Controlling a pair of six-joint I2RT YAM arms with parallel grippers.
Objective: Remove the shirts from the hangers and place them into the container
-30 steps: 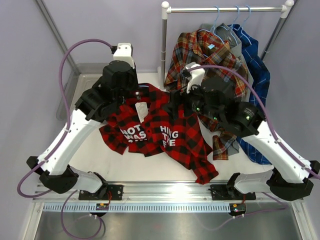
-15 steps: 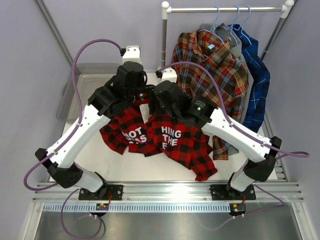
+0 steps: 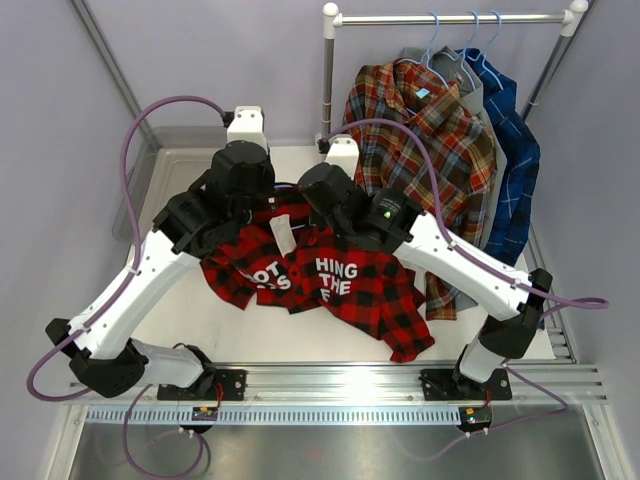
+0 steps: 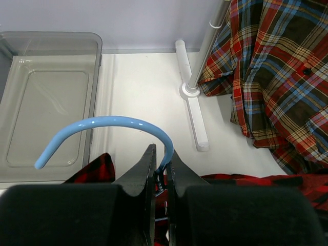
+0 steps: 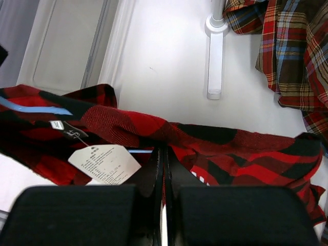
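Note:
The red-black plaid shirt [image 3: 340,285] with white lettering lies spread on the table between the arms, still on its light-blue hanger [image 4: 102,125]. My left gripper [image 4: 161,154] is shut on the neck of that hanger's hook, which curves up and to the left. My right gripper [image 5: 163,151] is shut on the shirt's red fabric by the collar, next to a white paper tag [image 5: 105,164]. A stretch of the hanger wire [image 5: 36,109] shows inside the collar. The grey container [image 4: 46,118] stands at the table's back left.
On the white rack [image 3: 450,18] at the back right hang an orange-red-blue plaid shirt [image 3: 420,130], a grey shirt [image 3: 468,75] and a blue plaid shirt [image 3: 515,160], all on blue hangers [image 3: 470,30]. The rack's post and foot [image 4: 192,92] stand just beyond the grippers.
My right arm has swung left over the red-black shirt and its jaws have closed on the fabric by the collar. The left arm has shifted a little with the hanger.

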